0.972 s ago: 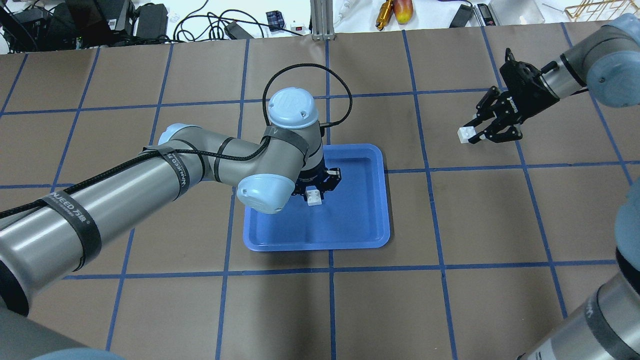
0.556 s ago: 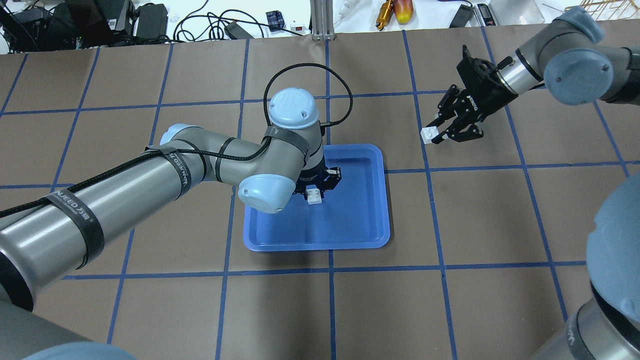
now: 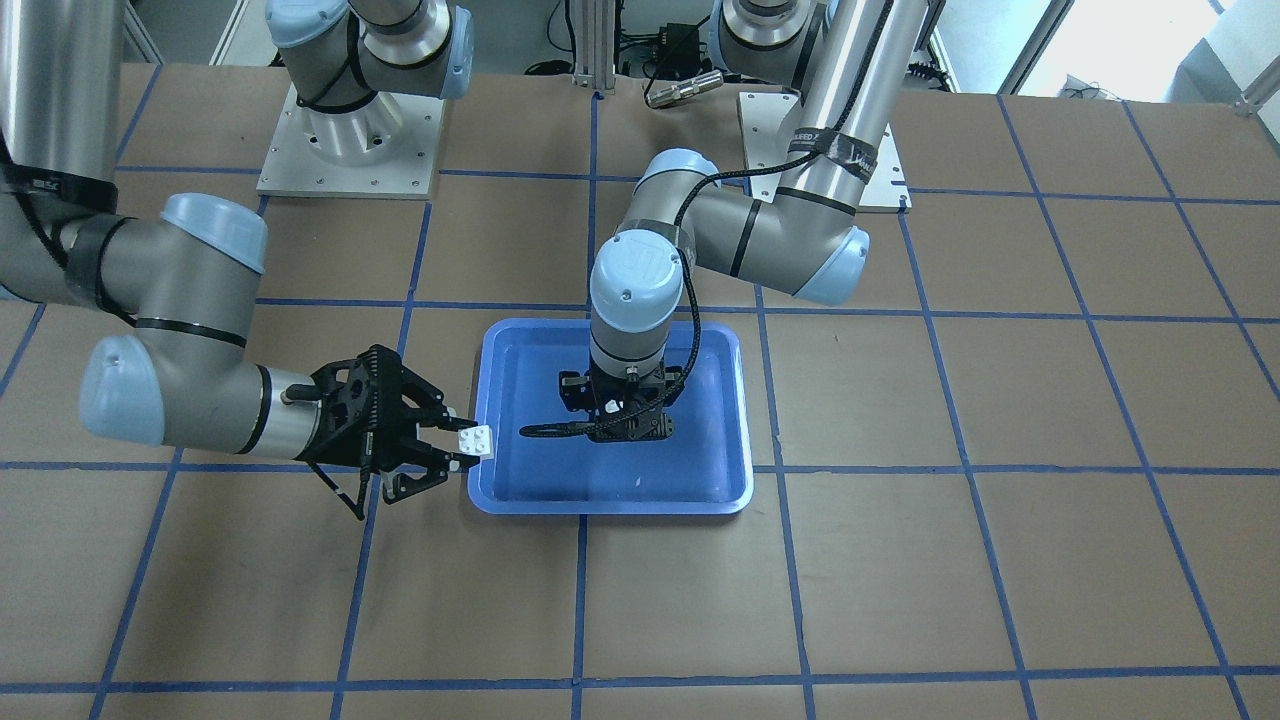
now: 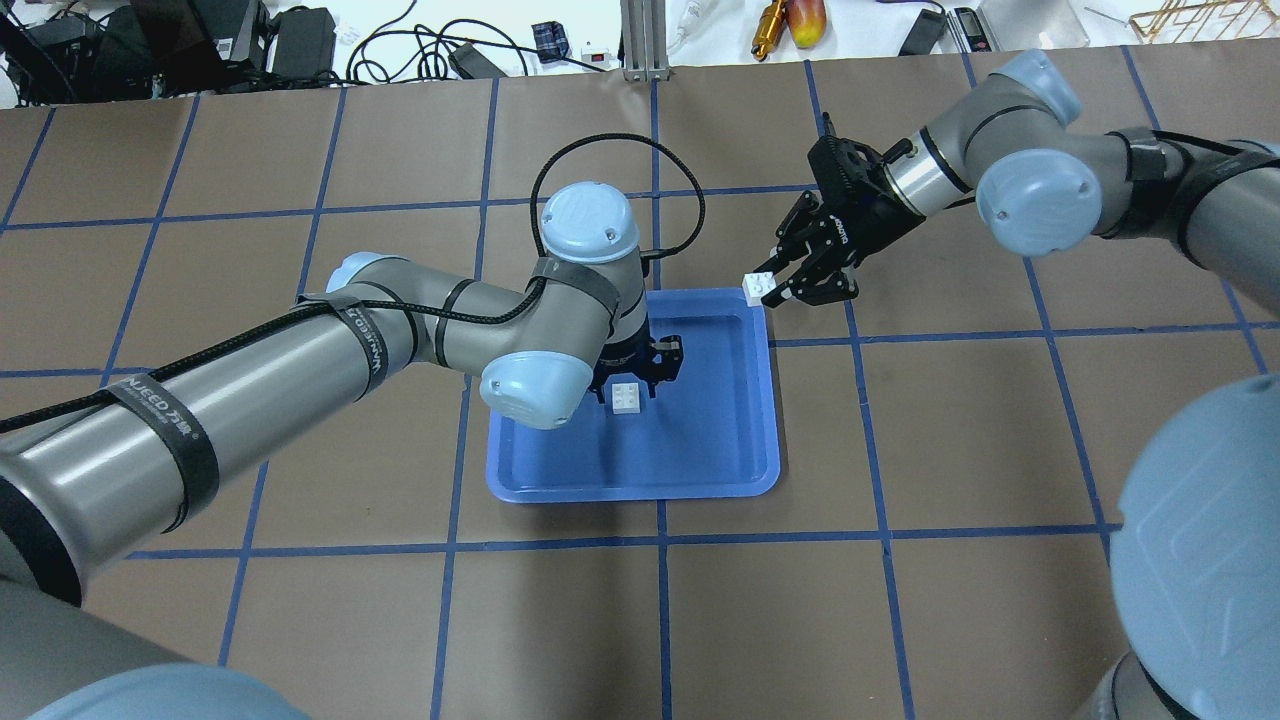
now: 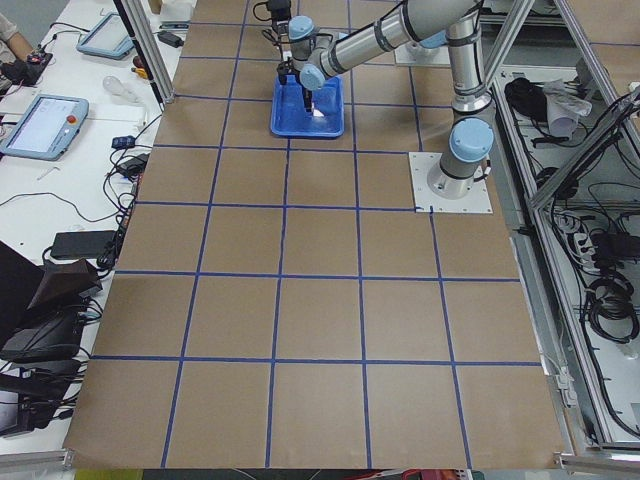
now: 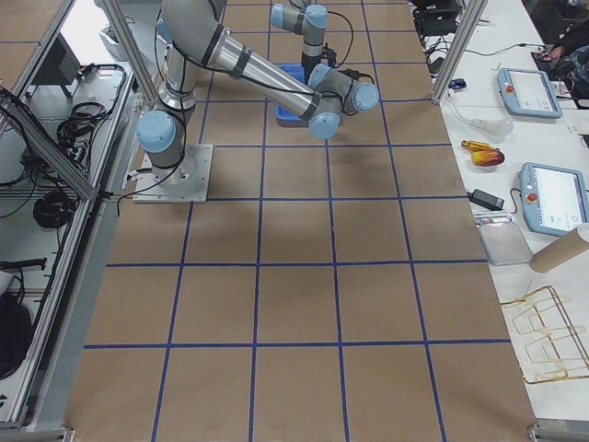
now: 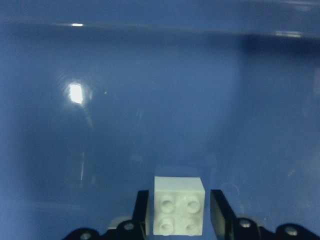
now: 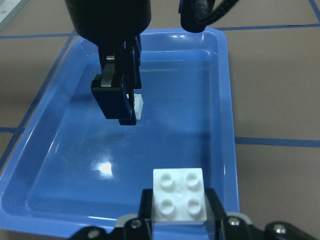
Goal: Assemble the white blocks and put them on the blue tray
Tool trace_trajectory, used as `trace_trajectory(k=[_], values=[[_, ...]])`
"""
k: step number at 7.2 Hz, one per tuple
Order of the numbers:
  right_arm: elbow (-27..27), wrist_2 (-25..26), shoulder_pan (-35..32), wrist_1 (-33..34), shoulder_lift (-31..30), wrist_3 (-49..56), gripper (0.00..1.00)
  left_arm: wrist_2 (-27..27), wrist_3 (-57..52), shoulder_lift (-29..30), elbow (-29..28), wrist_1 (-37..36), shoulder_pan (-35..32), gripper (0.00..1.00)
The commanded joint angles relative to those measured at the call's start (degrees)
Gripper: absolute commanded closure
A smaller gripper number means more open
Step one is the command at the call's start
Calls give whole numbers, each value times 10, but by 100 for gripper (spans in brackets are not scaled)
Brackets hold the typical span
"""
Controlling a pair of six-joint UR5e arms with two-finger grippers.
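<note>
The blue tray (image 4: 772,420) lies at the table's middle. My left gripper (image 4: 631,384) points straight down into it, opening around a white 2x2 block (image 4: 627,397) at the tray floor. In the left wrist view the block (image 7: 179,206) sits between the fingers over the tray floor (image 7: 150,100). My right gripper (image 4: 768,291) is shut on a second white block (image 4: 757,288) and holds it in the air over the tray's right rim. The right wrist view shows that block (image 8: 180,195) studs up, with the tray (image 8: 227,100) and the left gripper's fingers (image 8: 117,95) ahead.
The brown table has a blue tape grid. Cables, tools and boxes lie along the far edge (image 4: 450,40). Both arm bases (image 3: 350,130) stand on the robot's side. Tablets and a wire rack (image 6: 543,322) lie on a side bench.
My right gripper has moved left with its white block, from the table's right side to the tray's right rim. The left gripper has stayed in the tray with its block.
</note>
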State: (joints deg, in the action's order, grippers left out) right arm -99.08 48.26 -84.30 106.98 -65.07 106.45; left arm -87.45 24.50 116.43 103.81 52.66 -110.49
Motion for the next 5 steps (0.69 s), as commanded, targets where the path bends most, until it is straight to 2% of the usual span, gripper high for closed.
trace_trajectory(k=[1, 2, 3, 4, 5], values=[[-57, 3, -37, 126, -5, -94, 100, -3, -18, -18, -4, 3, 20, 16], [-92, 9, -44, 186, -15, -123, 100, 7, -47, -30, 4, 10, 65, 16], [-112, 9, -45, 210, -28, -140, 100, 10, -65, -34, 14, 9, 72, 27], [-126, 9, -52, 210, -32, -142, 100, 10, -91, -39, 27, 9, 81, 46], [-142, 28, -77, 236, -32, -167, 100, 11, -103, -41, 40, 7, 83, 70]])
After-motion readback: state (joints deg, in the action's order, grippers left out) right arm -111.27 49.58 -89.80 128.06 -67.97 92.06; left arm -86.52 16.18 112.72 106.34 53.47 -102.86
